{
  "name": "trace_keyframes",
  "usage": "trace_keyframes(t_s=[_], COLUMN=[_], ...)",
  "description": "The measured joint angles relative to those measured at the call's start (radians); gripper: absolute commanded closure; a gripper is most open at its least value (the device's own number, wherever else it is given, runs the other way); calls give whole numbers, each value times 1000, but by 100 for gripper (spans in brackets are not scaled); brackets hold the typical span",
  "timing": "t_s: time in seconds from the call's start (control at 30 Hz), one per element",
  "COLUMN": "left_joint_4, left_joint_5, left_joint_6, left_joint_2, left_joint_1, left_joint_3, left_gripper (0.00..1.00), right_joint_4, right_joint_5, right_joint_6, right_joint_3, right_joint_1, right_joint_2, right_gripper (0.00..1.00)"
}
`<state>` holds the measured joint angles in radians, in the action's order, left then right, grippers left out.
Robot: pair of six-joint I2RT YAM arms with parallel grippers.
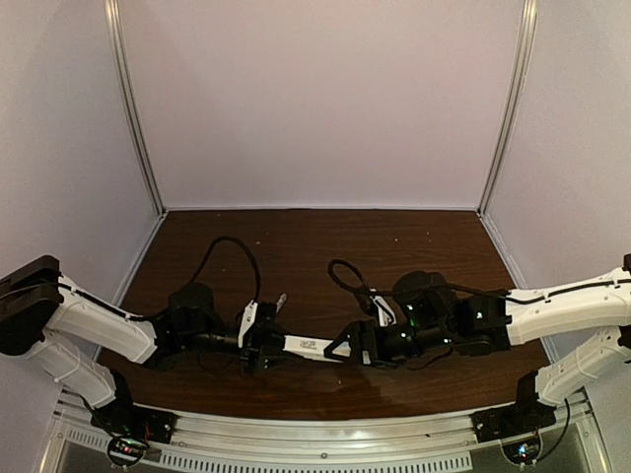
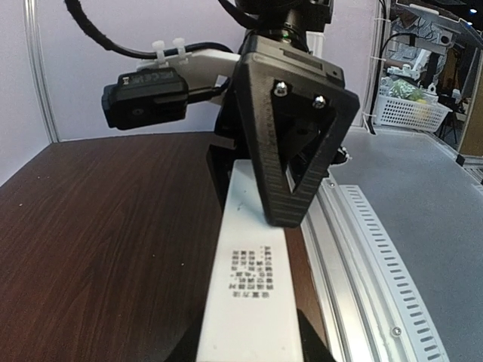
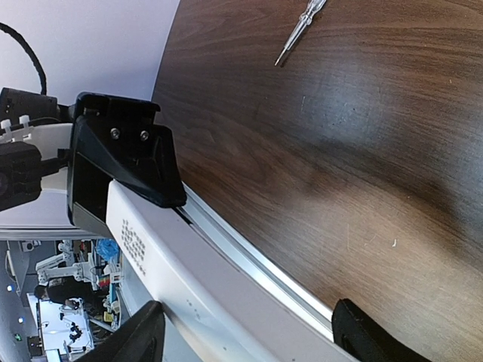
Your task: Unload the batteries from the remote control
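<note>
Here, remote control (image 2: 249,332), black print (image 2: 253,273), unreadable

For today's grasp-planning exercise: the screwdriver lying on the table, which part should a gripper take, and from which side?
Take the screwdriver by its thicker pale handle, coming straight down from above, closing across its width. It lies flat on the table, and the thin shaft offers little to pinch.

Remote control (image 2: 249,302) label print illegibly small; screwdriver (image 3: 300,29) handle beyond top edge.
</note>
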<state>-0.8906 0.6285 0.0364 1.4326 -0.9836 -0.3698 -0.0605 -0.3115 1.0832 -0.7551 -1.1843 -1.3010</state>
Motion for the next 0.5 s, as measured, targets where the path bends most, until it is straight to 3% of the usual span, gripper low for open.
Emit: trace_keyframes(t_s=[0.33,0.43,0.5], left_joint_4=[39,39,39], left_joint_5=[5,10,11], left_joint_6=[-6,-5,-4], left_joint_2=[-1,-4,-12], left_joint_1=[4,3,3], left_joint_3=[5,15,19], left_gripper=[100,100,100], right_joint_4=[34,86,116], right_joint_5=[-27,-41,-48], right_joint_6=[-2,5,13], right_joint_3=[28,60,75], right_joint_1=[10,11,11], right_joint_2=[10,16,18], right_gripper=[41,39,33])
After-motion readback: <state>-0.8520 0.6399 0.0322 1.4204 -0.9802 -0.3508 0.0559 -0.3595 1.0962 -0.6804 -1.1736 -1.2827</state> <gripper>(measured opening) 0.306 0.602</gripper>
